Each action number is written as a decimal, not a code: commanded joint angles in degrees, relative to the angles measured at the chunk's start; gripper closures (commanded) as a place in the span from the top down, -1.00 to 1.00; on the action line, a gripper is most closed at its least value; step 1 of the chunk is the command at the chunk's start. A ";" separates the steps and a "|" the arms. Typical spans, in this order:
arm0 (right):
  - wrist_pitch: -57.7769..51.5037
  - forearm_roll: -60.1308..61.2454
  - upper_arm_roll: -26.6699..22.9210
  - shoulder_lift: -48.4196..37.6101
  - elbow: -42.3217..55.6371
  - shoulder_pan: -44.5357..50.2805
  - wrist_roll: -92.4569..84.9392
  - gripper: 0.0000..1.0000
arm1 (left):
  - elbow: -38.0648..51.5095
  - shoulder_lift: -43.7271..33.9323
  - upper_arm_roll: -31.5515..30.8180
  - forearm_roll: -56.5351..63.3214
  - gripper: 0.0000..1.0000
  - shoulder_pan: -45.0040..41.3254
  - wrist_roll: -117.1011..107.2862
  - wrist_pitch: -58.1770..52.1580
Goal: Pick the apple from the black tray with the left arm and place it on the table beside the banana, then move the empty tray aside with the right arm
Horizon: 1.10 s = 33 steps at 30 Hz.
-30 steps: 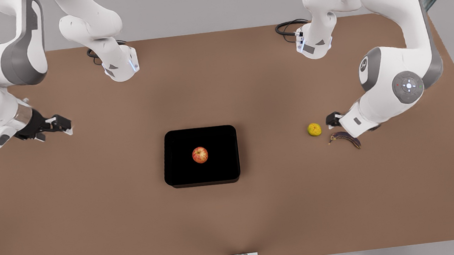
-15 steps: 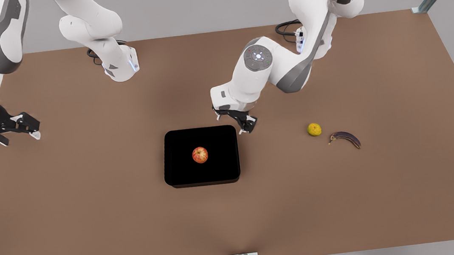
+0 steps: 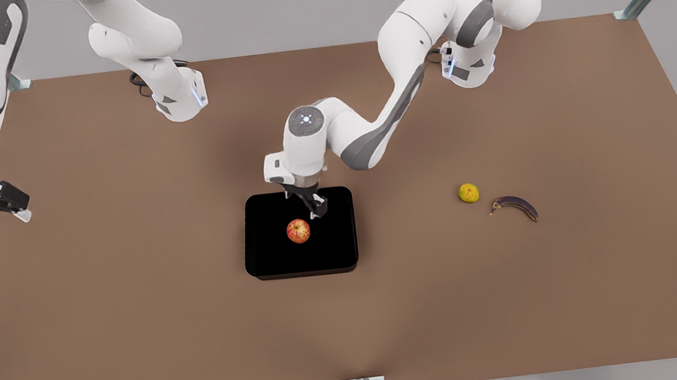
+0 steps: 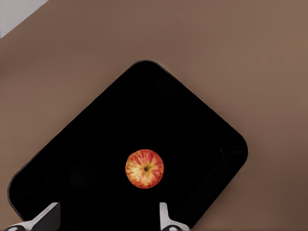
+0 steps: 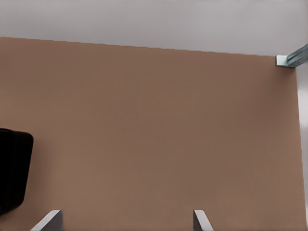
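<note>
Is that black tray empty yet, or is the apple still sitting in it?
Not empty. The apple sits inside the black tray; the open left gripper hangs above it, touching nothing.

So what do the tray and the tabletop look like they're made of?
The black tray looks like matte plastic or coated metal: uniformly black with rounded corners, low walls and no glare; which one is open. The table looks like a plain matte brown board, unmarked, without visible grain or shine. The apple sits inside the tray, below the left gripper.
</note>
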 commanded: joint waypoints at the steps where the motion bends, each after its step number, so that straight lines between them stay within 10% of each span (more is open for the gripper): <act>1: 0.06 0.07 -0.02 0.21 0.41 1.12 -0.84 1.00 | 1.28 1.92 0.00 2.86 1.00 -0.23 -1.66 1.60; 33: 1.46 -0.37 3.76 4.61 3.58 2.00 -1.02 1.00 | 4.89 15.02 0.18 3.91 1.00 -0.23 -2.19 22.43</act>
